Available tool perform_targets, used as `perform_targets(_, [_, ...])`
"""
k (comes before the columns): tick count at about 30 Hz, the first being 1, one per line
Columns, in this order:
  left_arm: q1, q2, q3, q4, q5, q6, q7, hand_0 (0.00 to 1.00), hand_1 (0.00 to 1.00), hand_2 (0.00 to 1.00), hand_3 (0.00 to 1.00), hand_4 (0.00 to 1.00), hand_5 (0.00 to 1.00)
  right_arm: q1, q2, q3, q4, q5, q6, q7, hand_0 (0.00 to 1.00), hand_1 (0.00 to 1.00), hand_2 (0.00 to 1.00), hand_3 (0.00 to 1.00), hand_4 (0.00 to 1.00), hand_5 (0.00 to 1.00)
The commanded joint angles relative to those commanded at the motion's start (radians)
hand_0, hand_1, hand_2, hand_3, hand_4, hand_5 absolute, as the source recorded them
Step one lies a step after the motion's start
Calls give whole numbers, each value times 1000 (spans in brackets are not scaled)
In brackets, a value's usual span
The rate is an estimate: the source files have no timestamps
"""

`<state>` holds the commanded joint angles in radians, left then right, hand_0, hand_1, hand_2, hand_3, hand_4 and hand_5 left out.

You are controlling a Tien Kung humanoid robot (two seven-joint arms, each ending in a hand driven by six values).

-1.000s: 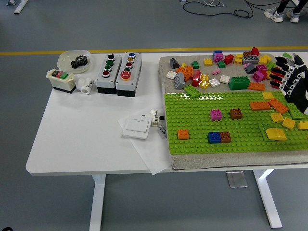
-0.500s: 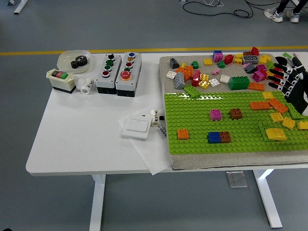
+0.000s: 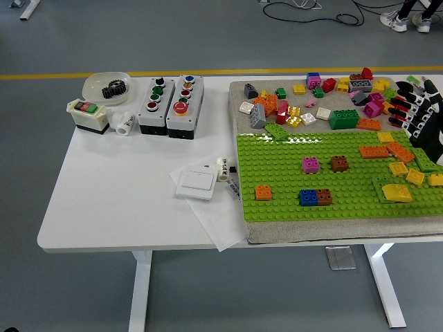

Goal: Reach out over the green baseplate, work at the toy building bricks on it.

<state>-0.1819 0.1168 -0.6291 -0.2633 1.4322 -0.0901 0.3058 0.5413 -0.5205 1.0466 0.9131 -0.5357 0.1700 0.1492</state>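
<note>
A green baseplate (image 3: 297, 149) lies on a grey mat at the table's right. Pressed onto it are a pink brick (image 3: 311, 164), a brown brick (image 3: 339, 163), an orange brick (image 3: 263, 193), a blue and brown pair (image 3: 315, 198), plus orange and yellow bricks (image 3: 399, 168) at its right end. My right hand (image 3: 410, 111) comes in from the right edge, fingers spread and empty, hovering over the loose bricks just beyond the plate's far right corner. The left hand is out of view.
Loose bricks (image 3: 311, 100) cover the mat behind the plate. Two button boxes (image 3: 171, 105), a switch box (image 3: 88, 115), a bowl with a gear (image 3: 107, 87), a white roll (image 3: 125, 123) and a wall switch on paper (image 3: 196, 184) sit at left.
My right hand stayed almost still. Nothing on the plate moved.
</note>
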Motion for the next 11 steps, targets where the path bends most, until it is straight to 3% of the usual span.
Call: perform_targets(11, [-1, 2, 4, 0, -6, 0, -2, 736, 734, 740, 594, 661, 603, 1, -2, 7, -9, 0, -2, -3, 866, 807, 810, 813, 998, 933])
